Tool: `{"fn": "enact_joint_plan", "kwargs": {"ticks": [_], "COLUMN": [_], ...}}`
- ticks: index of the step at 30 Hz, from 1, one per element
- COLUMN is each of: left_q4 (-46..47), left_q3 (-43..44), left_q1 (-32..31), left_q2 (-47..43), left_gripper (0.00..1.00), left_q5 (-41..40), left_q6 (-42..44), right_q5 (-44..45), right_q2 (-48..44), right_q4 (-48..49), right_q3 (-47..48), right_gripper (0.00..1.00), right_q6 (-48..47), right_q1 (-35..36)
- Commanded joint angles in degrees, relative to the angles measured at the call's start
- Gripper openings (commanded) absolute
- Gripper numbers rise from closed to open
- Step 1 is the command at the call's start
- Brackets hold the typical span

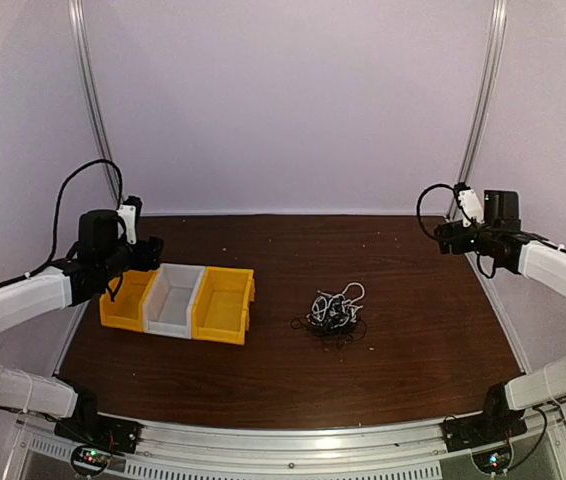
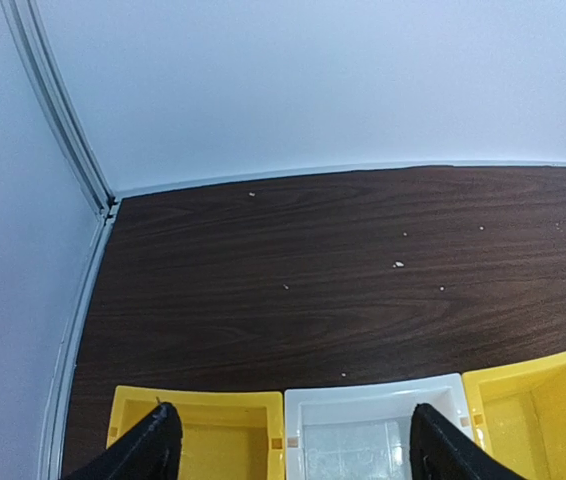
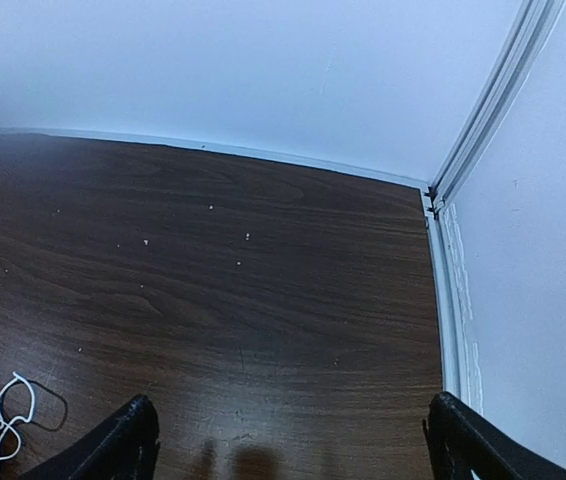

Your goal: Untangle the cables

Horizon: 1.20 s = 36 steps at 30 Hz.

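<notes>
Evidently, the cables (image 1: 333,312) are found heaped right of the bin row (image 1: 221,326), while the left gripper (image 2: 288,442) above it and the right gripper (image 3: 291,440) far beyond are held spread and empty, presumably ready to approach.

Top cam: up high behind arm bases, looking down and forward, wide shot, whole table (image 1: 413,290) in frame out to far wall.

Left wrist cam: over left side, close above bins (image 1: 178,300), facing far-left corner, left fingers (image 2: 153,445) poking in at bottom edge.

Right wrist cam: over right side, facing far-right corner, right fingers (image 3: 123,445) at bottom.

Overlap: top + left wrist share bins. Top + right wrist share cables (image 1: 333,312), only white loops and some black cable at wrist shot's lower-left edge.
</notes>
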Motion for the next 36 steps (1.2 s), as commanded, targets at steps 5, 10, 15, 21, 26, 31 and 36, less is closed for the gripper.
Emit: {"fn": "enact_joint_plan", "kwargs": {"ticks": [5, 10, 15, 21, 26, 31, 36], "left_q4": [4.5, 0.4, -7.8, -14.7, -20.6, -21.7, -21.4], "left_q3": [-0.1, 2.3, 4.4, 5.2, 7.2, 7.8, 10.6], "left_q1": [-4.7, -13.4, -23.3, -35.1, -37.7, -37.9, -38.1], "left_q2": [-0.4, 0.1, 1.6, 4.5, 9.2, 14.7, 18.7], "left_gripper": [0.73, 0.7, 0.85, 0.85, 0.84, 0.86, 0.81], "left_q5": [12.0, 19.8, 27.1, 19.4, 9.1, -0.5, -8.0], "left_q6": [7.7, 12.0, 14.9, 18.4, 19.2, 19.7, 21.8], "right_q5": [-9.0, -16.8, -21.8, -26.4, -28.3, -29.9, -32.8], "right_q2": [-7.0, -8.5, -8.9, -8.7, -7.9, -8.0, -7.8], "right_q4": [-3.7, -11.2, -15.2, -17.1, -16.3, -15.6, -14.5], "right_q3": [-5.7, -4.9, -5.0, -6.3, -7.5, -8.6, -9.1], "right_gripper": [0.98, 0.98, 0.91, 0.86, 0.85, 0.85, 0.85], "right_q6": [-6.2, -13.7, -20.8, -25.1, -25.2, -24.9, -23.6], "right_q1": [-1.4, -0.9, 0.5, 3.9, 5.4, 6.2, 6.4]}}
